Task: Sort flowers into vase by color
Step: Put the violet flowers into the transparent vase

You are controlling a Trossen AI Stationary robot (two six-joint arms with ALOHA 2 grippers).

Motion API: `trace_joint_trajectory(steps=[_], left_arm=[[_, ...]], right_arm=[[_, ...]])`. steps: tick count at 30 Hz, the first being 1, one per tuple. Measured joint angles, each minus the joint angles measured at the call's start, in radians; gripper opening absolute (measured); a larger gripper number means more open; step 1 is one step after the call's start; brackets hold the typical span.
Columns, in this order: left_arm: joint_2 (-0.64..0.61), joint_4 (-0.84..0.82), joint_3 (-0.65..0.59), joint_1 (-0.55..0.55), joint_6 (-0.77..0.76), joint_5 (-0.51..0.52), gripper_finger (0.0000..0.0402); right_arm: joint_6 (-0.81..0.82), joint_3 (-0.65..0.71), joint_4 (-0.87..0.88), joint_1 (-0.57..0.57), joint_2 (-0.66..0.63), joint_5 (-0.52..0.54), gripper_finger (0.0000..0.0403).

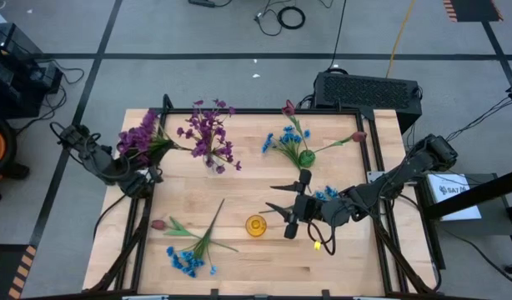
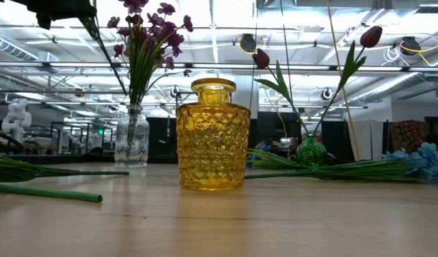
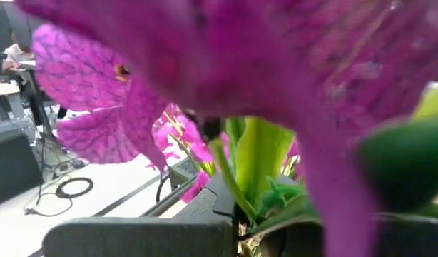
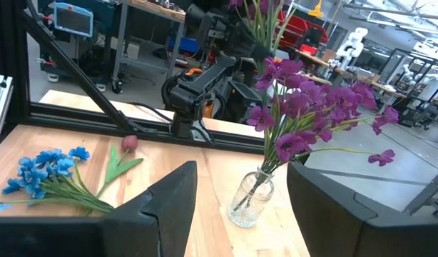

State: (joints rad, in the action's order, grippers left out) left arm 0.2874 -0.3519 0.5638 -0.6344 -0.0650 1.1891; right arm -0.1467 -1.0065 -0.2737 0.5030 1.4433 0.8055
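At upper left, the left gripper (image 1: 148, 171) apparently pinches a purple sprig (image 1: 139, 137); right gripper (image 1: 283, 202) half-open, empty; yellow vase (image 1: 255, 225) unfilled.

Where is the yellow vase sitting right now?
The yellow vase stands upright and empty on the table's near-centre in the high view, just left of the right gripper and right of the loose blue flowers. In the low view it fills the middle.
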Motion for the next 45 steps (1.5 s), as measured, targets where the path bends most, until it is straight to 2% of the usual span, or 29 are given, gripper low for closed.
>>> trace_joint_trajectory(steps=[9,14,29,45], left_arm=[[0.0,0.009,-0.025,0.036,-0.031,0.017,0.0028],[0.001,0.089,-0.057,0.064,0.004,0.016,0.0028],[0.02,0.119,-0.076,0.135,-0.007,-0.111,0.0028],[0.079,0.107,-0.076,0.201,-0.059,-0.127,0.0028]], right_arm=[[0.0,0.0,0.001,0.0,0.0,0.0,0.021],[-0.008,0.0,0.0,0.0,0.0,0.0,0.021],[-0.019,0.0,-0.005,0.0,0.0,0.0,0.021],[-0.019,0.0,-0.006,0.0,0.0,0.0,0.021]])
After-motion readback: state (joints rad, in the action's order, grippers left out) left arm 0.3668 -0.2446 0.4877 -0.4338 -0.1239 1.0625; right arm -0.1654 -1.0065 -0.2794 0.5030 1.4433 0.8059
